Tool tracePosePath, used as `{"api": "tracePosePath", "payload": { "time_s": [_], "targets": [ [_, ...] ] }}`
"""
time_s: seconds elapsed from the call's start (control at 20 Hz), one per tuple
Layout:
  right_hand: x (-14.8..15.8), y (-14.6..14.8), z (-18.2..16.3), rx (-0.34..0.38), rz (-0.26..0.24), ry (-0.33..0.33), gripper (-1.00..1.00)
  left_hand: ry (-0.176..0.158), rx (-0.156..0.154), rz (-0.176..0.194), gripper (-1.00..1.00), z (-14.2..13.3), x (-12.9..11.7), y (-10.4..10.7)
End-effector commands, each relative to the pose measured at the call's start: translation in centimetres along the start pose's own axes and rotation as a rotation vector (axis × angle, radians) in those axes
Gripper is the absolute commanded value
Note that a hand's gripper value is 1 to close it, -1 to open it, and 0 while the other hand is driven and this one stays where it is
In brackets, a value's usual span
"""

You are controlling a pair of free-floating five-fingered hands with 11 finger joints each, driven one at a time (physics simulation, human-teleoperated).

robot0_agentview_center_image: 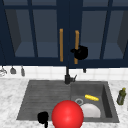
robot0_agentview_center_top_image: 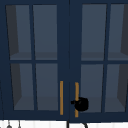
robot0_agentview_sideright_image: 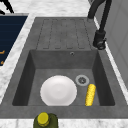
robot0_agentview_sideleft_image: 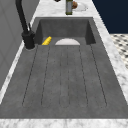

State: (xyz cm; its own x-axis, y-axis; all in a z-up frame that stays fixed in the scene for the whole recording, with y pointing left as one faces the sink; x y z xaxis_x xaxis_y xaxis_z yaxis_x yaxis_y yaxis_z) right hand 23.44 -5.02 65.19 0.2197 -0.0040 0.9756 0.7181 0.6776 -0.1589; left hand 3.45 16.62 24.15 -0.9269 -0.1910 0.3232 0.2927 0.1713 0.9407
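right hand curled round the right cabinet door's handle; left hand curled, holding nothing.

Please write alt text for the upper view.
A black right hand is at the right-hand orange bar handle of a dark blue glass-fronted wall cabinet, fingers against it. A matching left-door handle stands beside it.

Two black hands: the right hand and the left hand. Two brass door handles, a left handle and a right handle, on two glass cabinet doors. One red ball, one white plate, one corn cob, one green bottle, one black faucet, and three utensils hanging on the wall.
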Motion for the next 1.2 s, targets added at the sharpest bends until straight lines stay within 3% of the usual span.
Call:
{"api": "tracePosePath", "payload": {
  "time_s": [0.0, 0.15, 0.35, 1.15],
  "targets": [
    [0.2, -2.7, -0.1, 0.011, -0.04, 0.029, 1.0, 0.0, 0.0, 0.0, 0.0, 0.0, 0.0, 0.0],
    [0.5, -3.9, 0.8, 0.013, -0.051, 0.004, 1.0, 0.0, 0.0, 0.0, 0.0, 0.0, 0.0, 0.0],
    [0.1, -5.8, 2.3, 0.024, -0.028, 0.039, 1.0, 0.0, 0.0, 0.0, 0.0, 0.0, 0.0, 0.0],
    [-1.3, -11.4, 2.0, 0.128, -0.018, 0.02, 1.0, 0.0, 0.0, 0.0, 0.0, 0.0, 0.0, 0.0]
  ]
}}
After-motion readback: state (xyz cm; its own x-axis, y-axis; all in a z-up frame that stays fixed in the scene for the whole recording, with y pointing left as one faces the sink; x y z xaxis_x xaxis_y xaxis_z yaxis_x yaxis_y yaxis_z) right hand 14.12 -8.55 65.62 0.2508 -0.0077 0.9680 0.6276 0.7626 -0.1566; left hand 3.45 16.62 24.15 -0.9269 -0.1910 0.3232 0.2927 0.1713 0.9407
